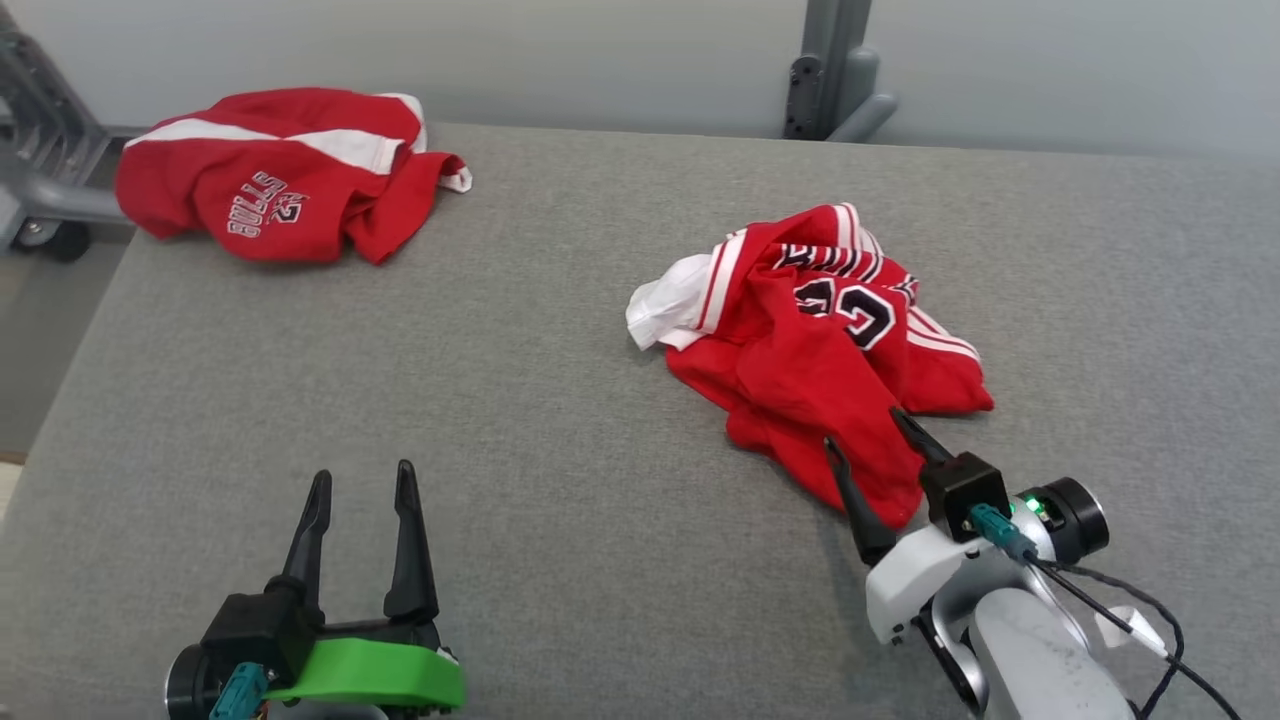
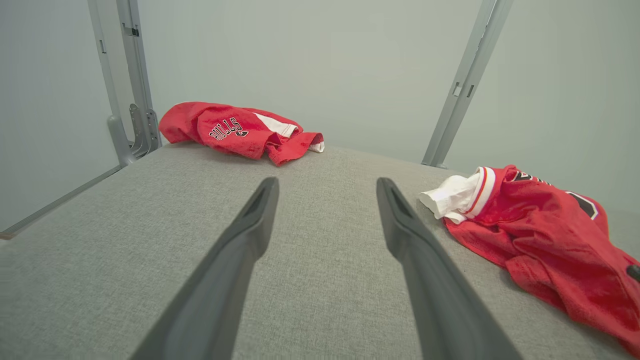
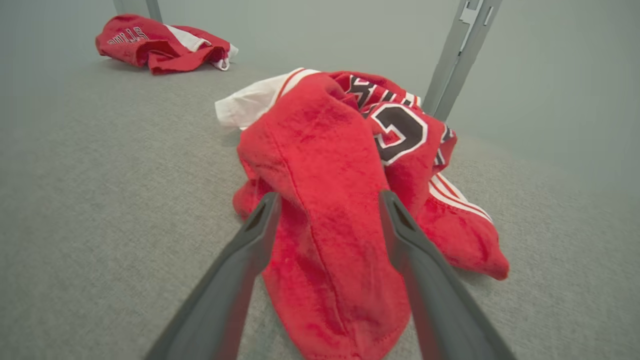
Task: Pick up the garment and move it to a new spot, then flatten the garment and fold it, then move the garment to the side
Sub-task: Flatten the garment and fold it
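A crumpled red garment [image 1: 820, 370] with white trim and a black number lies right of centre on the grey table [image 1: 540, 420]. My right gripper [image 1: 862, 430] is open at its near edge, and a red fold runs between the two fingers [image 3: 330, 196]. In the right wrist view the garment [image 3: 325, 150] bunches up just ahead of the tips. My left gripper [image 1: 362, 473] stands open above bare table at the lower left, nothing between its fingers [image 2: 327, 182]. From the left wrist the garment [image 2: 540, 230] lies off to the right.
Another red garment [image 1: 270, 180] with "BULLS" lettering sits bunched at the table's far left corner [image 2: 235, 130] [image 3: 155, 42]. A grey metal post [image 1: 830, 70] rises behind the far edge, and a grey frame [image 1: 40, 150] stands beyond the left edge.
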`<state>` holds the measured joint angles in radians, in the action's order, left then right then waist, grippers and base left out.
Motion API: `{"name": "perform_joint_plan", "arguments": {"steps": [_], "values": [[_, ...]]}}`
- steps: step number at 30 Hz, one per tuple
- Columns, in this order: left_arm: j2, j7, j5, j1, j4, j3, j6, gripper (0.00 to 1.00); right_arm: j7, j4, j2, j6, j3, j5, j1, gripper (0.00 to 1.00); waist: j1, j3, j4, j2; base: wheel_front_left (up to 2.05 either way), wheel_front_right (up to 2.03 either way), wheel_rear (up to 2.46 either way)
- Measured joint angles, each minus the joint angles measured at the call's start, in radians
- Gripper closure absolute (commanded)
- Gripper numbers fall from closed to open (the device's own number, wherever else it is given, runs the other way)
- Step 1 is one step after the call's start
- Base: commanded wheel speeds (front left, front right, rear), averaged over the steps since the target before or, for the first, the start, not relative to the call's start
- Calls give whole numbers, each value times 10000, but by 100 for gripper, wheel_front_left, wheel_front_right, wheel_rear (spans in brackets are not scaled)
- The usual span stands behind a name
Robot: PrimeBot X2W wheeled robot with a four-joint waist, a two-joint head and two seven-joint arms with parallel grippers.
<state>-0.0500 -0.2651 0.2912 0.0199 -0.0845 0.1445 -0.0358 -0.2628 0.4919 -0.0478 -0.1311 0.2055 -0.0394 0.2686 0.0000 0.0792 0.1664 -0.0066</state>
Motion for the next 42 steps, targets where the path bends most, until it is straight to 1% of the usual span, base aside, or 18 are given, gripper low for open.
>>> {"name": "perform_joint_plan", "arguments": {"steps": [3,7,8,9,10,11,15,17,21,24,25,29,32,33,36,39,42], "values": [[0,2,63,-57,-2,115,-50,0,0,1072,-10,-2,-439,-731,547,0,0,124,424,0,0,0,0],[-2,2,109,-54,2,142,-115,0,0,2249,-12,-2,-917,-1229,948,0,0,245,972,0,0,0,0],[0,2,119,-50,-2,132,-123,0,2,2470,-6,-2,-986,-1271,1011,18,0,268,1097,0,0,0,0],[-2,2,134,-48,-4,123,-127,0,2,2592,-2,-2,-1070,-1367,1081,50,0,286,1211,-1,0,0,0],[-2,2,134,-42,4,117,-132,0,0,2658,-2,-2,-1156,-1450,1166,73,0,302,1312,0,0,0,0],[-2,2,136,-36,10,117,-148,0,0,2688,2,-2,-1262,-1528,1273,100,0,317,1402,0,0,0,0],[-2,2,150,-3,31,50,-174,0,0,2441,4,-2,-1726,-1852,1566,100,0,352,1535,0,0,0,0],[-2,2,161,-4,59,59,-192,0,0,2173,-10,-2,-1946,-2050,1746,100,0,348,1465,0,0,0,0],[-2,2,165,-8,71,111,-217,0,0,1871,-242,-2,-2337,-2359,2253,100,0,322,1264,0,0,0,0],[0,2,178,-32,48,186,-217,0,0,1816,-533,-2,-2433,-2677,2812,100,0,316,1154,0,0,0,0],[0,2,198,-64,42,224,-217,0,0,1833,-792,-2,-2416,-2840,3309,100,0,343,1132,0,0,0,0],[0,2,207,-162,-6,318,-215,0,0,2027,-1476,-4,-2359,-3191,4431,100,0,376,1196,0,0,0,0],[0,2,207,-169,-69,309,-213,0,0,2008,-1814,-4,-2178,-3400,5265,100,0,375,1302,0,0,0,0],[0,2,207,-171,-92,263,-198,0,0,1712,-1902,-6,-1985,-3511,5741,100,0,376,1362,0,0,0,0],[0,2,205,-175,-98,174,-174,0,0,1177,-2004,-6,-1547,-3614,6123,100,0,383,1375,0,0,0,0],[0,0,203,-165,-65,71,-176,0,0,1097,-1962,-6,-922,-3463,5885,100,0,373,1279,0,0,0,0],[0,2,171,-158,8,128,-203,0,0,1329,-1960,-6,-205,-3085,5101,100,0,385,1123,0,0,0,0]]}}
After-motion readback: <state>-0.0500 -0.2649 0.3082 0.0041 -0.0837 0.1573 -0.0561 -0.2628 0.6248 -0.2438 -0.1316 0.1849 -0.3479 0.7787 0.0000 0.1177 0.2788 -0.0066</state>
